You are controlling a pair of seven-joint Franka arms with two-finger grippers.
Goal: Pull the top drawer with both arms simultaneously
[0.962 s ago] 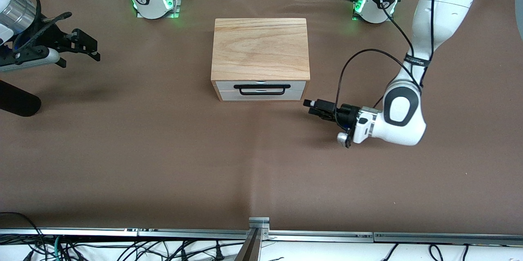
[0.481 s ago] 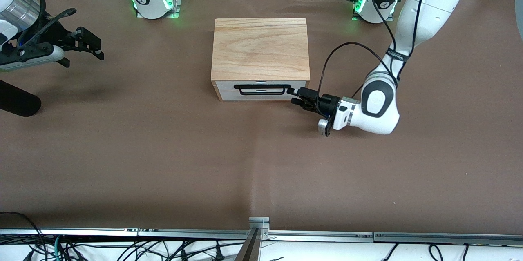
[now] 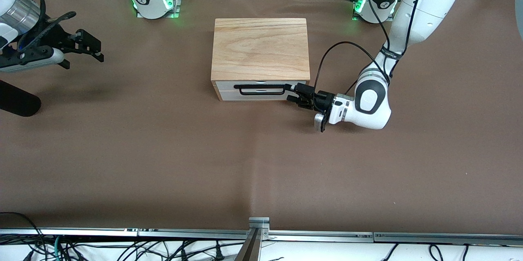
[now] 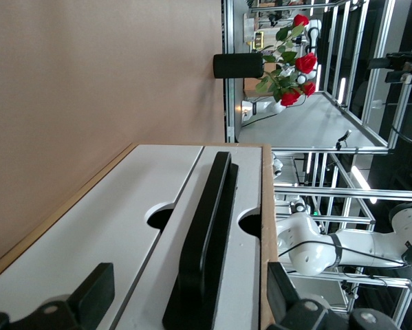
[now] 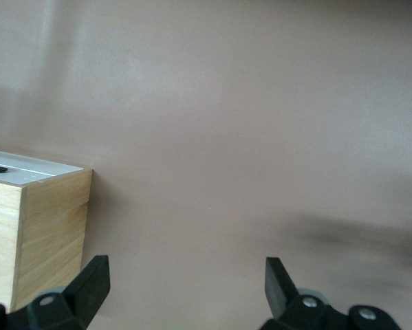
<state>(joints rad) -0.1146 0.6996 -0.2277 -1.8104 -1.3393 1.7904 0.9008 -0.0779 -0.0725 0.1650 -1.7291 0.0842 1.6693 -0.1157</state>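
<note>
Right gripper (image 3: 88, 46) hangs over bare table (image 3: 163, 150) at the right arm's end, well apart from the chest (image 3: 260, 48). Its fingers are spread wide and hold nothing; the right wrist view shows only the brown table surface between the two fingertips, with a corner of the chest off to one side. This arm has not reached the drawer yet.

The chest sits mid-table, about midway between the two bases, its white fronts facing the front camera. The top drawer (image 3: 261, 85) looks fully shut: its front lies flush with the lower drawer (image 3: 261, 96), and no tray shows. The black wire handle (image 3: 261, 89) runs across the front.

Left gripper (image 3: 295, 92) is low, right at the handle's end nearest the left arm. Fingers are released, not clamped. In the left wrist view the handle (image 4: 206, 240) runs up between the two open fingers (image 4: 95, 292), so the jaws bracket it without gripping.

Progress: early. Left arm is lined up on the handle but has not closed. Right arm is nowhere near.

Left to do, by my reading: bring the right gripper to the free end of the handle, close both, then pull together toward the front camera.
</note>
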